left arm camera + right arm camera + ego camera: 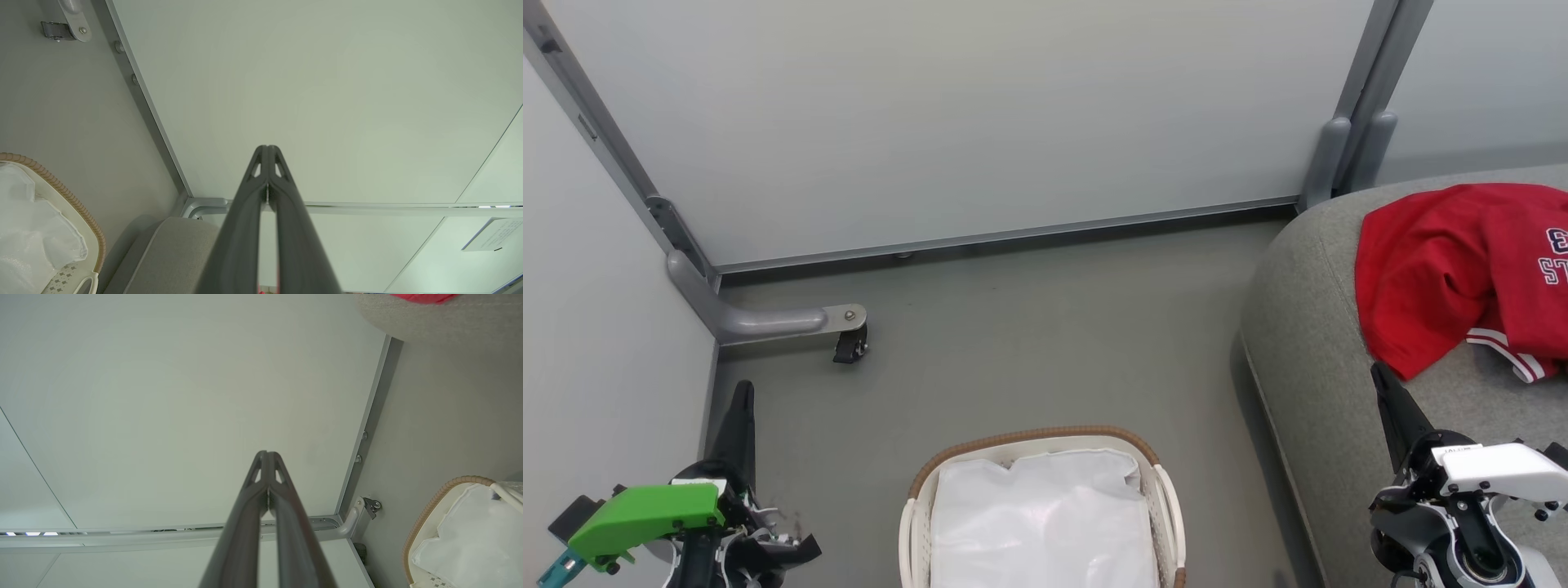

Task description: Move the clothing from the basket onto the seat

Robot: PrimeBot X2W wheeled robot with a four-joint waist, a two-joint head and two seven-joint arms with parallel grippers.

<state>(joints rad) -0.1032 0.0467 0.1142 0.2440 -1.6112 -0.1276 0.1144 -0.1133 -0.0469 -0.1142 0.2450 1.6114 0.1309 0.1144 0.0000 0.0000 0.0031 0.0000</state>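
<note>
1. Two dark fingers of the left tool (742, 396) are pressed tip to tip and hold nothing. This tool stands over the floor (1029, 327), close to the floor's left edge. In the left wrist view the left tool (267, 149) shows its tips meeting.
2. One basket (1033, 434) stands on the floor, between the two tools and well apart from the floor's far edge. A white liner sheet (1045, 523) lies inside it.
3. At the floor's right edge is the seat (1307, 343). The clothing (1445, 261) lies bunched on top of it, set back from the seat's rounded left edge, with the striped trim (1503, 347) on the near side.
4. The right tool (1380, 374) is over the seat's near left edge, near the clothing's hem. Its fingers are closed on nothing, and the right wrist view shows the right tool (267, 454) with its tips together.
</note>
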